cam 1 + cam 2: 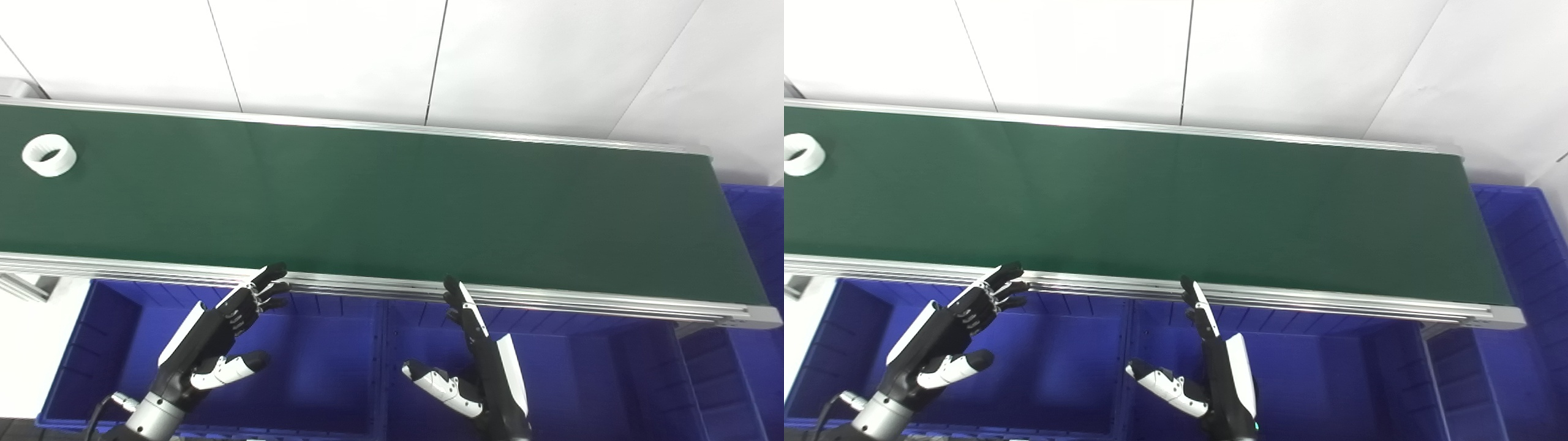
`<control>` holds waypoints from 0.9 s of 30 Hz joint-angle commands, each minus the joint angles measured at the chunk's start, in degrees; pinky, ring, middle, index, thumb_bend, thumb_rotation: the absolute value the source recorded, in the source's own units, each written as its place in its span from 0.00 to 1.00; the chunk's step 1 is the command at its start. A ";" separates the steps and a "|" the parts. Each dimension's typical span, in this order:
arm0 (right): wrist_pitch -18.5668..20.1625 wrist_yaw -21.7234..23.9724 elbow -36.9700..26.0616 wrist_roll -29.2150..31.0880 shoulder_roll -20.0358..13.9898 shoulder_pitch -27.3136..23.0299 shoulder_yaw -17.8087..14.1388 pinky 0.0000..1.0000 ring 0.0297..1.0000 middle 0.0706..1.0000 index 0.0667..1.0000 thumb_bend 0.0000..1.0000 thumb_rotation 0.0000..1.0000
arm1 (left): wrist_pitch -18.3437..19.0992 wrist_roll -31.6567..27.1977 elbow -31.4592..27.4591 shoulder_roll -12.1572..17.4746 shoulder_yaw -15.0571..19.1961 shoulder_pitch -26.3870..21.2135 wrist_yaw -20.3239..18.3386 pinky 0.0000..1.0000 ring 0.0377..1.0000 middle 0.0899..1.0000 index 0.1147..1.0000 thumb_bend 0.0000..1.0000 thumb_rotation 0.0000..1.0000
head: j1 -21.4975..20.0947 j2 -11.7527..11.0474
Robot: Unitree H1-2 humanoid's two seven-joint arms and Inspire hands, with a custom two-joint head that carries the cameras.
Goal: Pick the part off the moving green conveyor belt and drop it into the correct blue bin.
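Observation:
A white ring-shaped part [49, 155] lies on the green conveyor belt [380, 202] at its far left end; it also shows at the left edge of the right eye view [802, 154]. My left hand [214, 334] is open and empty, held over the left blue bin [318, 355] just below the belt's near rail. My right hand [474, 361] is open and empty, fingers pointing up toward the rail, over the middle blue bin [582, 373]. Both hands are far from the part.
An aluminium rail [551, 297] runs along the belt's near edge above the bins. Another blue bin [759, 226] stands past the belt's right end. A white wall lies behind the belt.

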 commanded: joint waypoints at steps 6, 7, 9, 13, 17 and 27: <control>-0.05 -0.96 -0.50 0.02 1.50 -1.12 0.67 0.85 0.91 0.94 0.94 0.81 0.61 | 2.83 -0.02 -3.22 1.32 1.49 -0.36 0.28 0.83 0.89 0.92 0.90 0.66 0.61 | -0.89 0.91; 0.07 -1.01 -0.54 -0.15 1.54 -1.11 0.69 0.85 0.91 0.93 0.94 0.81 0.62 | 3.11 0.13 -3.36 1.28 1.61 -0.34 0.34 0.83 0.89 0.92 0.90 0.67 0.61 | -0.57 0.85; 0.16 -1.04 -0.68 -0.32 1.51 -0.98 0.72 0.84 0.90 0.93 0.93 0.82 0.62 | 3.81 0.39 -3.61 1.28 1.76 -0.26 0.35 0.81 0.89 0.91 0.89 0.68 0.61 | 1.05 0.95; -0.38 -0.46 -1.29 1.39 0.51 -0.14 0.49 0.85 0.91 0.94 0.94 0.81 0.61 | 3.37 -0.61 -3.54 0.60 1.30 -0.05 -0.37 0.81 0.88 0.92 0.88 0.66 0.55 | 8.37 0.44; -0.95 0.04 -2.23 2.51 -1.06 1.13 0.12 0.87 0.92 0.95 0.95 0.80 0.64 | 0.74 1.01 -2.81 -0.31 0.33 0.12 -0.58 0.82 0.87 0.91 0.87 0.62 0.51 | 16.06 -0.74; -4.59 0.45 -2.71 5.58 -5.60 3.07 -0.50 0.84 0.89 0.92 0.94 0.79 0.67 | 2.69 8.13 -6.22 -3.25 -2.28 2.27 2.05 0.78 0.88 0.92 0.88 0.68 0.61 | 27.06 -3.88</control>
